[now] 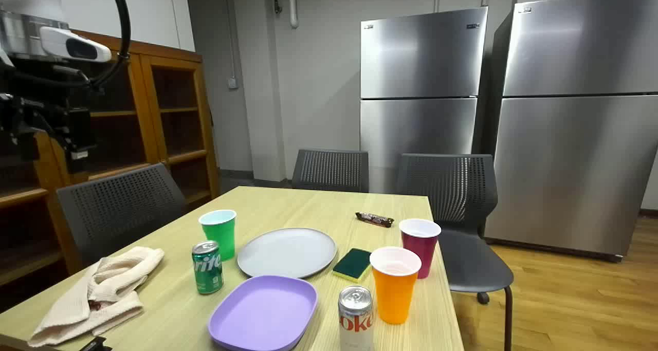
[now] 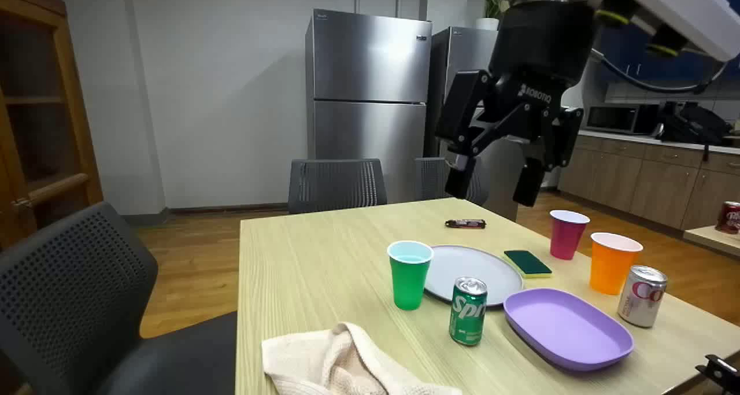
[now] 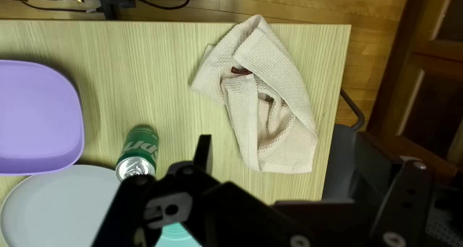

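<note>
Below the jaws: towel; apart

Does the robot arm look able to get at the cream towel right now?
Probably yes: the gripper hangs open and empty above the table, and the cream towel looks uncovered from above. The Sprite can stands apart from it.

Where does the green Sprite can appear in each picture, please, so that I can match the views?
In an exterior view: the Sprite can, lower left of centre.
In an exterior view: the Sprite can, lower right of centre.
Wrist view: the Sprite can, lower left of centre.
Shared landmark: the purple tray, near the Sprite can throughout.
</note>
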`<state>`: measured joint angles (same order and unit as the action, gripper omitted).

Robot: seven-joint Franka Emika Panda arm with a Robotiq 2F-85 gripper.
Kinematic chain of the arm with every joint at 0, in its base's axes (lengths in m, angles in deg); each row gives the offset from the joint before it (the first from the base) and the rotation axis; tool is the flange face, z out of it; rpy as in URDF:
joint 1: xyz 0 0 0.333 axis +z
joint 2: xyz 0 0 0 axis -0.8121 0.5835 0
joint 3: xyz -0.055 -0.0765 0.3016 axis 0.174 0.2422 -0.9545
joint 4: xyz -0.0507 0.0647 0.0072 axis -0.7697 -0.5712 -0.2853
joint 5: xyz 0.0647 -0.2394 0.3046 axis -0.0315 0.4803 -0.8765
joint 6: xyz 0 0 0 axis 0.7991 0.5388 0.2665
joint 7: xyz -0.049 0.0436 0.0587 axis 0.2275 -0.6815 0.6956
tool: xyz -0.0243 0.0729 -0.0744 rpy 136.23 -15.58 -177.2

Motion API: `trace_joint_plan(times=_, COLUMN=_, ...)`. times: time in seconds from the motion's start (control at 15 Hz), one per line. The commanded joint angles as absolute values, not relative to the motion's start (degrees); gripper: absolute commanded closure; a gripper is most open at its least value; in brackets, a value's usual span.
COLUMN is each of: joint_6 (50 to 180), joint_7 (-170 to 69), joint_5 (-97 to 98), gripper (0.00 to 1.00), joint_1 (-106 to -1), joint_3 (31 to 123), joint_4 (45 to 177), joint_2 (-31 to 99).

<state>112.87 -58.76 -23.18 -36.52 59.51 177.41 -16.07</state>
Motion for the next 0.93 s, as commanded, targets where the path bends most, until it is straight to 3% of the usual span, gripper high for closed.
trace_joint_plan(times=0.0, joint_6=112.71, joint_7=-58.79, joint_5=-23.1, gripper=0.0, joint_1=-36.5, joint_3=59.58, joint_4=177.35, joint_2=-16.02)
trace_joint_plan(times=0.87, joint_6=115.1, joint_7=-57.29, joint_5=-21.93, gripper=0.0, joint_1=-37.56, joint_3=60.11, joint_4=177.42, joint_2=-14.02)
